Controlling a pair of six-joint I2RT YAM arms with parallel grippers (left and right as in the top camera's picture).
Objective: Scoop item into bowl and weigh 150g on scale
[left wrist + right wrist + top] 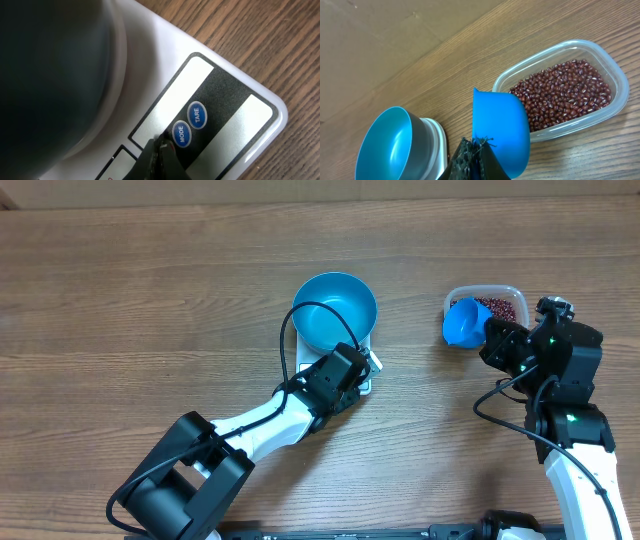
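The left hand (pixel 161 146), shut and empty, has its tip down at the scale (pixel 150 60) panel just beside the MODE button (pixel 181 134), likely to wake or zero the scale with the bowl (pixel 335 310) already loaded, so that only beans count. The bowl sits on the scale, empty. Further right, the right hand (pixel 474 147) is closed on the scoop (pixel 500 125), holding its cup, which looks empty from overhead, well above the tub (pixel 617 75) near rim, poised to dig. The beans (pixel 560 95) all lie in the tub on the desk (pixel 120 280).
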